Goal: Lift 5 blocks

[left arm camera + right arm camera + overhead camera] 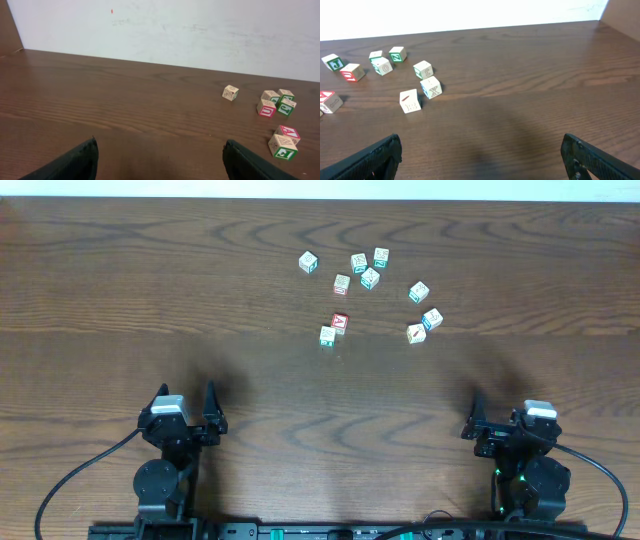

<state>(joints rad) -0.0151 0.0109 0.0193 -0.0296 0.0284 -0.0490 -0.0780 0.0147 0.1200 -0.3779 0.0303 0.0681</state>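
Observation:
Several small wooden alphabet blocks (370,278) lie scattered on the far middle of the table, all resting on the wood. One with a red face (340,323) sits beside a green-printed one (327,335). In the left wrist view the red-faced block (288,132) is at the far right edge. The right wrist view has a blue "X" block (431,87) and a cream one (410,100) nearest. My left gripper (186,392) (160,145) is open at the near left, my right gripper (500,412) (480,140) open at the near right. Both are empty and far from the blocks.
The dark wooden table (120,300) ends at a white wall (200,30) behind the blocks. Black cables (80,475) trail from both arm bases along the near edge.

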